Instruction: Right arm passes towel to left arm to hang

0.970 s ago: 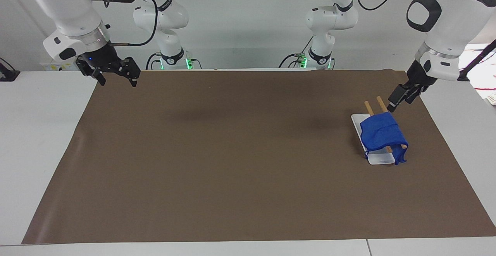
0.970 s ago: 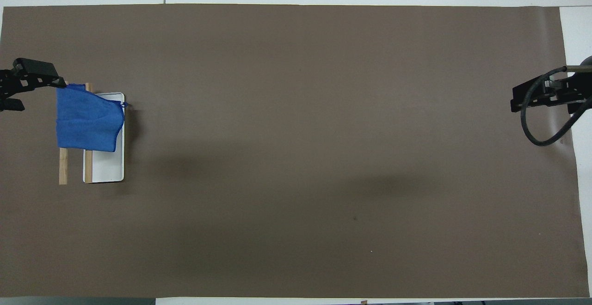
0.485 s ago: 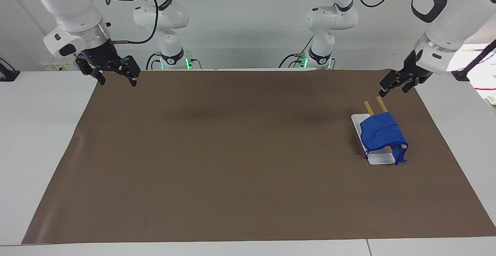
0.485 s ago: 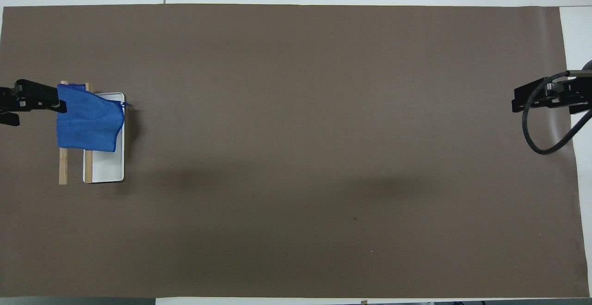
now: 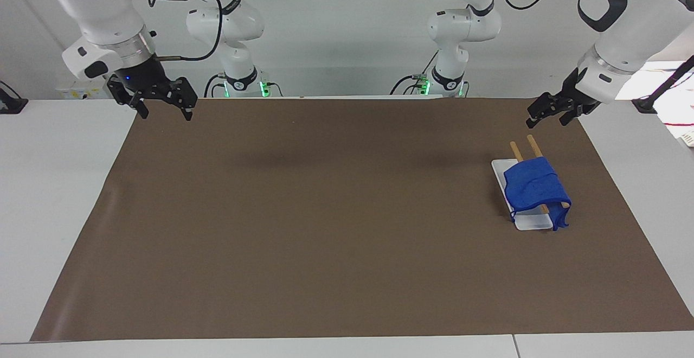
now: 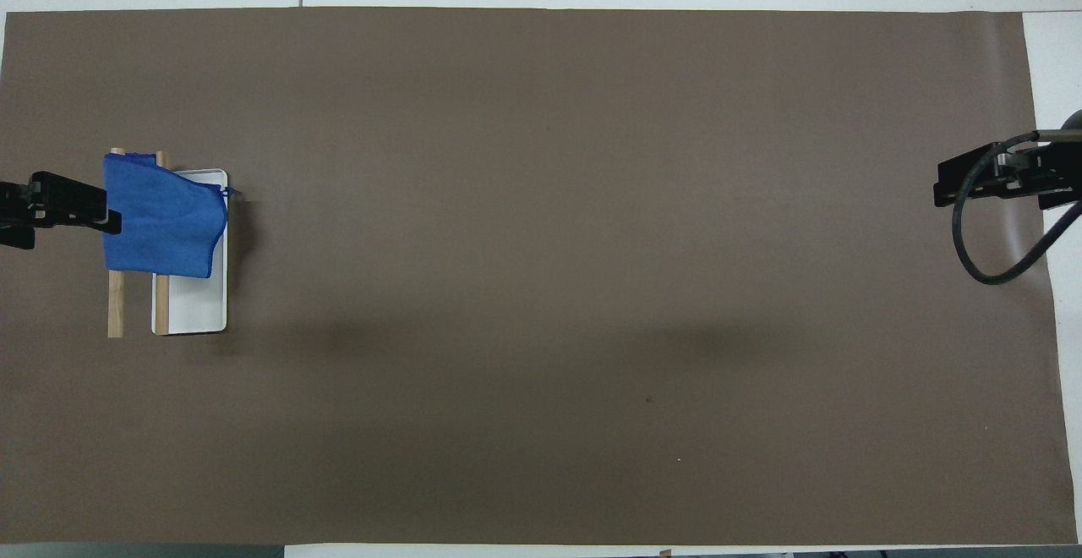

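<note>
The blue towel (image 5: 534, 187) hangs over two wooden rods (image 5: 532, 144) on a white tray (image 5: 531, 221), at the left arm's end of the table. It also shows in the overhead view (image 6: 161, 220). My left gripper (image 5: 545, 118) is open and empty. It is raised over the mat beside the rods and is apart from the towel; it also shows in the overhead view (image 6: 63, 220). My right gripper (image 5: 165, 113), with its blue light, is open and empty. It waits raised over the mat's edge at the right arm's end (image 6: 940, 188).
A brown mat (image 5: 325, 211) covers most of the white table (image 5: 54, 184). The rods (image 6: 116, 309) and the tray (image 6: 199, 309) stick out from under the towel on the side nearer the robots. A black cable (image 6: 972, 245) loops by the right gripper.
My left gripper has risen and drawn back from the rods' end, away from the towel, and its fingers have stayed open. The towel has stayed on the rods. The right gripper has barely moved.
</note>
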`<state>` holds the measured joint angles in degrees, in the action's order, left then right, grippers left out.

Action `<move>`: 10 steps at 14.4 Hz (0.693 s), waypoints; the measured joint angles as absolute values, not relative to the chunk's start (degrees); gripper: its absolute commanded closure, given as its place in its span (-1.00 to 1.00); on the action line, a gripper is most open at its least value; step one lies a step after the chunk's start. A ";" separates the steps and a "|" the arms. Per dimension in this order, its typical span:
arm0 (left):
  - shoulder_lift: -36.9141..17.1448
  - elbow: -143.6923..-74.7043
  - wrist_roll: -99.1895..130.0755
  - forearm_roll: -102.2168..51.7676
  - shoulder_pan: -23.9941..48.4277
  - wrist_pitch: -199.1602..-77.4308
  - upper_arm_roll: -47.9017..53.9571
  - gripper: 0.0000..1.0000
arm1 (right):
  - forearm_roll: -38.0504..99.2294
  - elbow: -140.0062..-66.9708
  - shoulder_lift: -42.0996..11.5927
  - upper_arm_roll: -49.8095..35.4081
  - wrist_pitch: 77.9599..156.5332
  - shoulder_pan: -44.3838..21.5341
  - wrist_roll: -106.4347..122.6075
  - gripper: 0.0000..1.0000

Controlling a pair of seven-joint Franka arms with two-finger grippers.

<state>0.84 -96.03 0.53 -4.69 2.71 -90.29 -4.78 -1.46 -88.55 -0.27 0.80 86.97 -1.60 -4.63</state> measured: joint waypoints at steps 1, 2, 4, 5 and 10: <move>0.85 -96.03 0.11 -4.18 2.71 -90.55 -4.79 -1.00 | -1.46 -88.56 -0.27 0.81 86.97 -1.59 -4.63 -1.00; 0.86 -96.02 -0.21 -3.06 2.75 -91.20 -4.79 -1.00 | -1.46 -88.57 -0.27 0.81 86.97 -1.60 -4.63 -1.00; 0.98 -96.02 -0.46 -1.50 2.81 -92.25 -4.71 -1.00 | -1.46 -88.57 -0.27 0.81 86.97 -1.59 -4.63 -1.00; 1.09 -96.02 -0.49 -1.28 2.82 -92.39 -4.67 -1.00 | -1.46 -88.57 -0.27 0.81 86.97 -1.59 -4.63 -1.00; 1.47 -96.01 -0.57 -1.18 2.83 -93.00 -4.54 -1.00 | -1.46 -88.58 -0.27 0.81 86.97 -1.60 -4.63 -1.00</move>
